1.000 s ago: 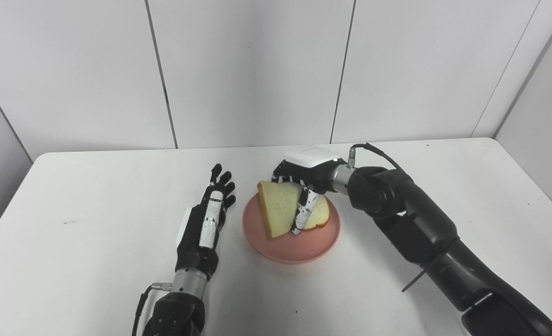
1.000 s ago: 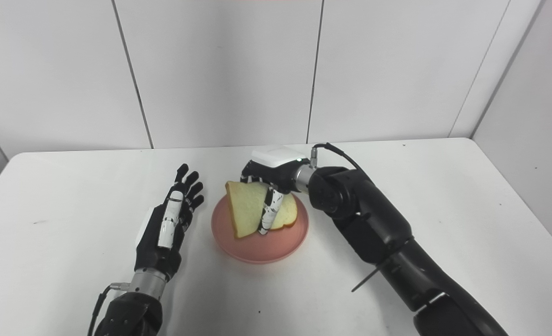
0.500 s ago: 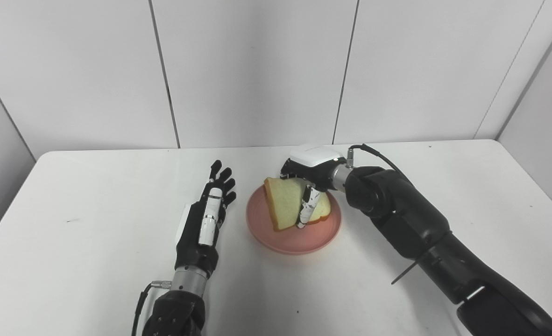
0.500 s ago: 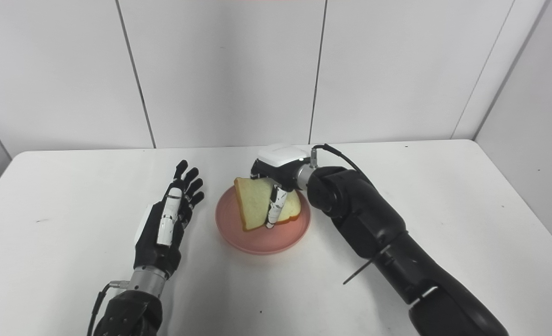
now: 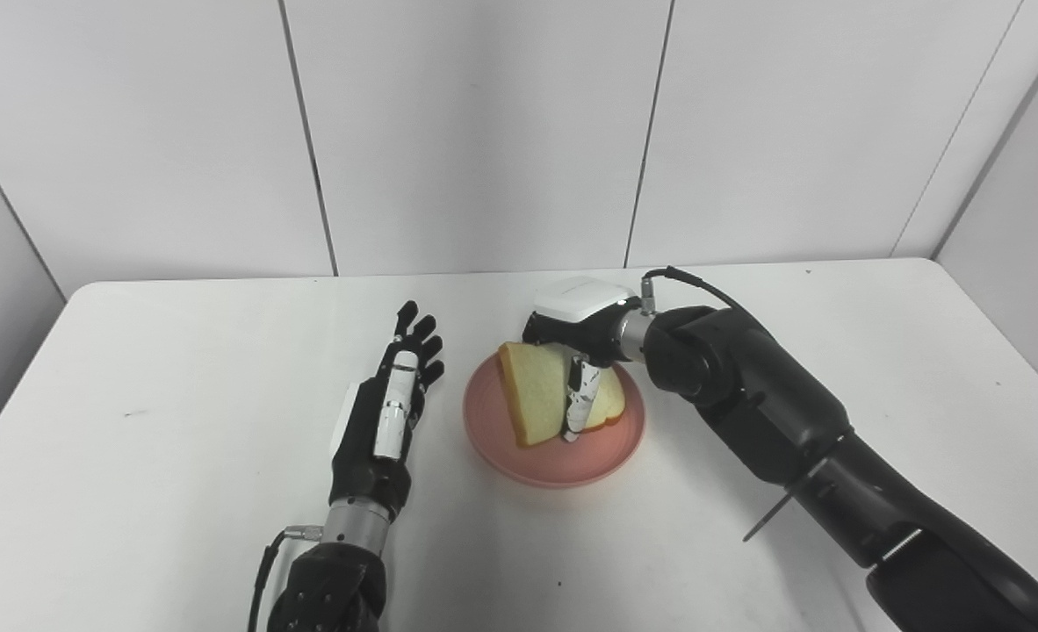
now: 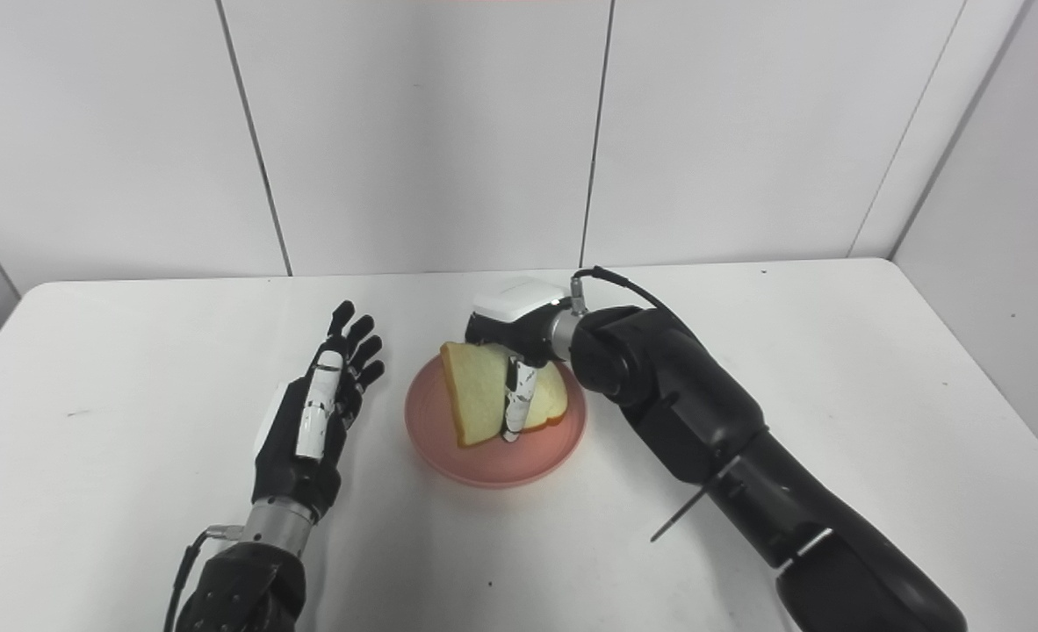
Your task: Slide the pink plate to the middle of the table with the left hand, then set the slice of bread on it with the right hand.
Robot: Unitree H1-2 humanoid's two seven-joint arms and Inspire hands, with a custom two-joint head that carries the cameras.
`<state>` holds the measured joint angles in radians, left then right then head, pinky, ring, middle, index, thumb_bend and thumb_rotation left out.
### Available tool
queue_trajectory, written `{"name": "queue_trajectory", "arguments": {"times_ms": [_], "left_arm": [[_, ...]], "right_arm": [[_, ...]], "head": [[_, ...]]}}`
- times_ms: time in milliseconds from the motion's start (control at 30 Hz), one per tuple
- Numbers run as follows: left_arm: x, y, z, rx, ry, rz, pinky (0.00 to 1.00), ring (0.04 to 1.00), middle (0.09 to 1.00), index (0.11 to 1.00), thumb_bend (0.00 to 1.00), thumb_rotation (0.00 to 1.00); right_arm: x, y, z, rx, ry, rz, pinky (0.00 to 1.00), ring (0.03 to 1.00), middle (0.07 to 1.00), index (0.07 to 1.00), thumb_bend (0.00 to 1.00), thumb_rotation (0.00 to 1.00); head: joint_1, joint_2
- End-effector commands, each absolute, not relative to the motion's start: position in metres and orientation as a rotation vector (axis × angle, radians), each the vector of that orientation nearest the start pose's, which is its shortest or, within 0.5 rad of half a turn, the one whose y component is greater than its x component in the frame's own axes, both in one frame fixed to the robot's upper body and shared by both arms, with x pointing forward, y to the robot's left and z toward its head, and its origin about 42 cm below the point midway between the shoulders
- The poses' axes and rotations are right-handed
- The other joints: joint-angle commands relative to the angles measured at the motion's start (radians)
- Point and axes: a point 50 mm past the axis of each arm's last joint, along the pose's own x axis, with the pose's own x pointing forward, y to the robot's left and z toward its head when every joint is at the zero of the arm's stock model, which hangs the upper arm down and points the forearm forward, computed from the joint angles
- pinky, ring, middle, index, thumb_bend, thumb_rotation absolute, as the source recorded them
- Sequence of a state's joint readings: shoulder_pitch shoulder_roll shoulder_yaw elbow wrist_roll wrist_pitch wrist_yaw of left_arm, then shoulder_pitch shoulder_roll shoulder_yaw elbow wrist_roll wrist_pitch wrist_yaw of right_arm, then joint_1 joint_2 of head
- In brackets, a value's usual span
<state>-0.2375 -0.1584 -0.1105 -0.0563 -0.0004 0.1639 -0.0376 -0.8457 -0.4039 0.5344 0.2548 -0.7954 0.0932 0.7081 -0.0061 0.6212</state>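
a wide white rectangular table (image 5: 176, 491) fills the lower part of both views, backed by pale grey wall panels (image 5: 475, 132) with dark vertical seams.

the bulky black right arm (image 5: 800, 439) comes in from the bottom right corner and reaches across the table toward its middle. a thin black cable (image 5: 703, 285) loops over its wrist.

the slimmer black left arm (image 5: 330, 588) comes in from the bottom edge, left of centre.

the round, shallow pink plate (image 5: 602, 452) sits on the table near its middle, between the two hands and just right of the left hand.

the left hand (image 5: 383, 417), black with white panels, lies low over the table just beside the plate's left rim and apart from it. its fingers (image 5: 414, 338) are stretched out straight and slightly spread, pointing toward the wall, and it holds nothing.

the right hand (image 5: 576, 329), black with a white cover on its back, hangs over the far side of the plate. it is closed around the slice of pale bread with a brown crust (image 5: 532, 399), with the thumb (image 5: 574, 404) pressed across the front of the slice and the fingers hidden behind it.

the bread stands tilted on edge, its lower crust down at the plate's surface; whether it fully rests there i cannot tell.
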Motion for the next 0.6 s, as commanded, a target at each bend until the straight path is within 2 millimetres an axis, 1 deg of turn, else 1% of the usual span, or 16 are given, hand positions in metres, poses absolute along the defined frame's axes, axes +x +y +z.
{"name": "queue_trajectory", "arguments": {"times_ms": [0,100,200,233,267,300,367,400,567], "left_arm": [[0.350,0.100,0.207,-0.149,-0.219,-0.249,0.94,0.956,0.971,0.968,0.41,1.00],[0.350,0.100,0.207,-0.151,-0.216,-0.247,0.94,0.955,0.969,0.967,0.41,1.00],[0.350,0.100,0.208,-0.161,-0.214,-0.245,0.94,0.953,0.965,0.962,0.41,1.00],[0.350,0.100,0.208,-0.164,-0.213,-0.244,0.95,0.954,0.964,0.962,0.41,1.00],[0.350,0.100,0.208,-0.163,-0.212,-0.243,0.95,0.952,0.963,0.962,0.41,1.00],[0.350,0.100,0.208,-0.161,-0.211,-0.242,0.95,0.951,0.962,0.962,0.41,1.00],[0.350,0.101,0.208,-0.159,-0.210,-0.242,0.94,0.950,0.963,0.963,0.41,1.00],[0.350,0.101,0.208,-0.158,-0.211,-0.244,0.94,0.950,0.963,0.963,0.41,1.00],[0.350,0.103,0.208,-0.158,-0.208,-0.247,0.94,0.955,0.968,0.967,0.41,1.00]], "right_arm": [[0.478,-0.162,0.304,-1.596,-0.095,0.703,0.52,0.591,0.664,0.694,0.86,0.27],[0.472,-0.160,0.307,-1.594,-0.070,0.713,0.57,0.698,0.760,0.764,0.95,0.33],[0.469,-0.160,0.309,-1.592,-0.054,0.720,0.57,0.721,0.776,0.789,0.97,0.34],[0.469,-0.160,0.309,-1.594,-0.054,0.723,0.59,0.739,0.789,0.802,0.98,0.34],[0.468,-0.161,0.310,-1.596,-0.057,0.725,0.53,0.699,0.752,0.818,0.99,0.36],[0.467,-0.161,0.311,-1.606,-0.073,0.729,0.52,0.688,0.743,0.820,1.00,0.36],[0.466,-0.162,0.314,-1.618,-0.092,0.731,0.57,0.719,0.776,0.825,1.00,0.39],[0.465,-0.162,0.315,-1.626,-0.094,0.724,0.55,0.699,0.762,0.830,1.00,0.40],[0.463,-0.160,0.321,-1.632,-0.096,0.705,0.53,0.701,0.765,0.842,1.00,0.41]], "head": [[0.001,-0.001],[0.001,0.000],[-0.002,0.000],[-0.002,0.000],[-0.002,0.000],[-0.002,0.000],[-0.005,0.000],[-0.005,0.000],[-0.010,0.000]]}}
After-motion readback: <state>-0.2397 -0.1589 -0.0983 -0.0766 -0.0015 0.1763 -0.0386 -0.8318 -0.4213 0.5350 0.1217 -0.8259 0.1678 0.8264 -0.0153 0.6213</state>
